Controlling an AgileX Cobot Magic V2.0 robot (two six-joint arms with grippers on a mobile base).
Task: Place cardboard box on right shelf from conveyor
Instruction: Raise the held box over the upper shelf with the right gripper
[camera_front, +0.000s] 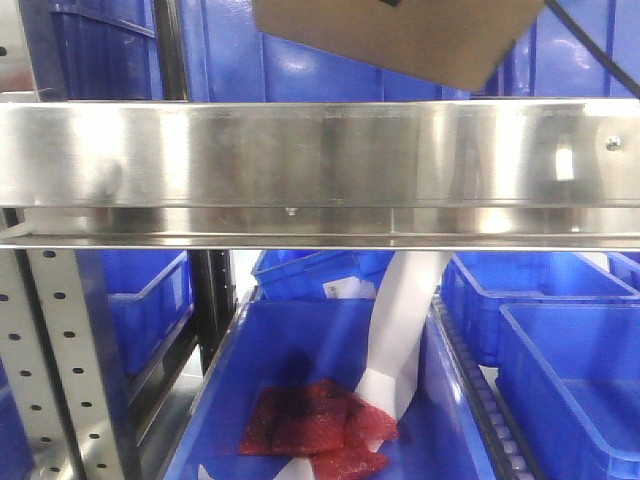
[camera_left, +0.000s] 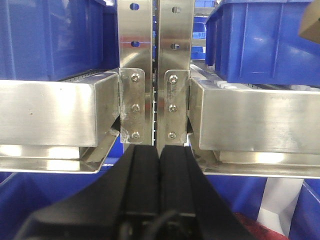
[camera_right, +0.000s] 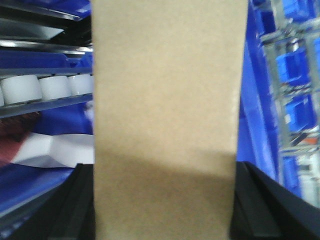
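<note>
The tan cardboard box (camera_front: 400, 30) hangs tilted above the right shelf's shiny steel front rail (camera_front: 320, 160), at the top of the front view. In the right wrist view the cardboard box (camera_right: 167, 100) fills the middle of the frame. My right gripper (camera_right: 164, 172) is shut on it, one black finger (camera_right: 80, 200) on each side. My left gripper (camera_left: 159, 160) is shut on nothing, its pads pressed together in front of the grey perforated uprights (camera_left: 155, 75). A corner of the box (camera_left: 311, 25) shows at that view's top right. The conveyor is out of view.
Blue plastic bins (camera_front: 570, 350) fill the levels above and below the rail. The lower bin (camera_front: 300, 350) holds red packets (camera_front: 310, 425) and a white paper strip (camera_front: 405, 330). Steel rails (camera_left: 55, 112) flank the uprights. White rollers (camera_right: 45, 87) run beside the box.
</note>
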